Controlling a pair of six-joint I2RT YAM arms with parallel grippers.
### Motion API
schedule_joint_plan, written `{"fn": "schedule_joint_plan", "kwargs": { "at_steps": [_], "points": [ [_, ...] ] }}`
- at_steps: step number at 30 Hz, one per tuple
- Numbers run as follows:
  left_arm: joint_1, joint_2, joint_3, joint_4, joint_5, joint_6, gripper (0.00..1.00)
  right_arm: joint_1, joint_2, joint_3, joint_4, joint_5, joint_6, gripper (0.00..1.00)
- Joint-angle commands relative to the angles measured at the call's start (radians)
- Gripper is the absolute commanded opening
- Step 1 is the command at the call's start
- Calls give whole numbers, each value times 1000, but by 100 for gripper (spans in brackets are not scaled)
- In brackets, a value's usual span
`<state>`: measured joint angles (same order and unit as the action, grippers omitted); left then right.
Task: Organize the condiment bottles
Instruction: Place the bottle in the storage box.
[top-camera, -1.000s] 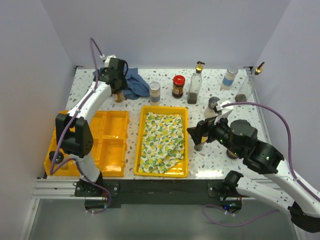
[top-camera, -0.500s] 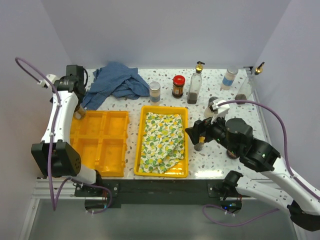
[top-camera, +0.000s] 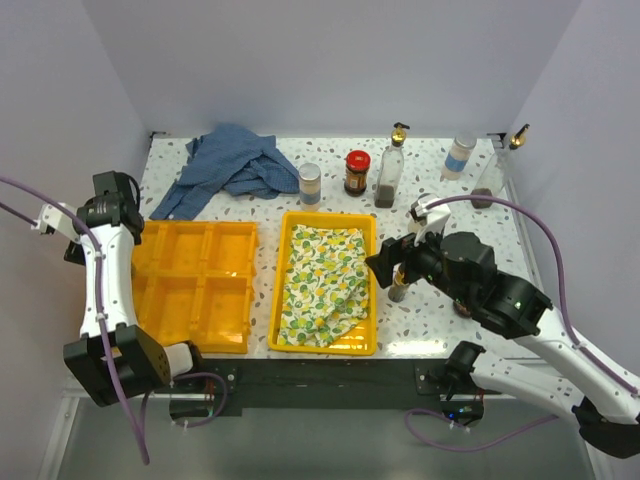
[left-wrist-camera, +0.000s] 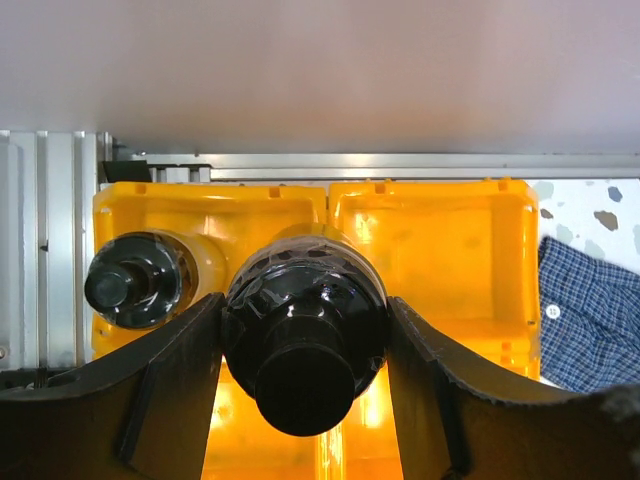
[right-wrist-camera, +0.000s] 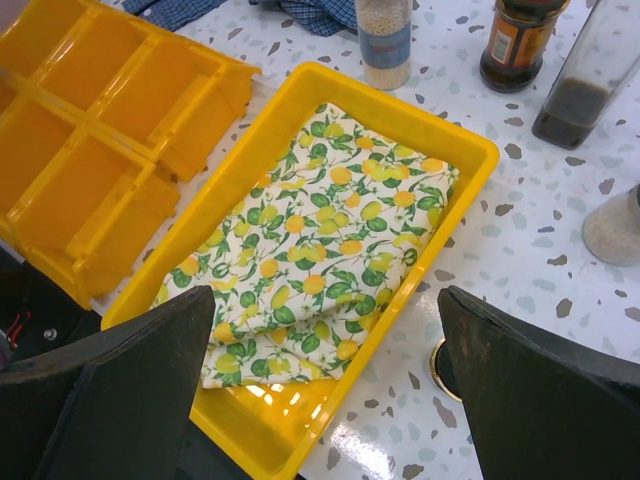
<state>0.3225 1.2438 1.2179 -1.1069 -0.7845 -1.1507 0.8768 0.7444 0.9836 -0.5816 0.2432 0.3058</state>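
My left gripper (top-camera: 107, 207) (left-wrist-camera: 305, 300) is shut on a dark black-capped bottle (left-wrist-camera: 305, 345), held over the far-left end of the yellow compartment tray (top-camera: 200, 300) (left-wrist-camera: 430, 230). A second black-capped bottle (left-wrist-camera: 132, 284) stands in a compartment beside it. My right gripper (top-camera: 386, 264) (right-wrist-camera: 325, 295) is open and empty above the right rim of the yellow tray (top-camera: 287, 238) (right-wrist-camera: 470, 150) with the lemon-print cloth (top-camera: 322, 280). A gold-lidded jar (top-camera: 397, 291) (right-wrist-camera: 441, 366) stands just under it. At the back stand a grey-capped shaker (top-camera: 310, 184), a red-lidded jar (top-camera: 357, 172), a gold-pourer bottle (top-camera: 390, 168), and a blue-labelled bottle (top-camera: 459, 157).
A blue checked cloth (top-camera: 232, 165) lies at the back left. Another glass bottle (top-camera: 489, 178) stands at the back right corner. A further jar (top-camera: 463, 306) sits half hidden under my right arm. A white shaker (right-wrist-camera: 614, 226) stands right of the lemon tray.
My left arm has swung from the back, by the blue cloth, forward and left to the far-left end of the compartment tray with the bottle. My right gripper has edged slightly left.
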Motion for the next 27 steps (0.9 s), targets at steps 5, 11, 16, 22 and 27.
{"fn": "schedule_joint_plan", "kwargs": {
  "at_steps": [5,11,16,22,27],
  "points": [
    [24,-64,-72,-24,-101,-153,0,1,-11,29,5,-18,30,99],
    [27,-81,-77,-85,-139,-208,0,1,-16,40,-11,-12,27,99],
    [26,-87,-133,0,-115,-169,0,1,-13,46,-3,-28,32,99],
    [27,-86,-184,96,-65,-92,0,1,-17,43,-1,-30,38,99],
    [26,-55,-204,101,-62,-106,21,1,-16,41,-4,-27,41,99]
  ]
}}
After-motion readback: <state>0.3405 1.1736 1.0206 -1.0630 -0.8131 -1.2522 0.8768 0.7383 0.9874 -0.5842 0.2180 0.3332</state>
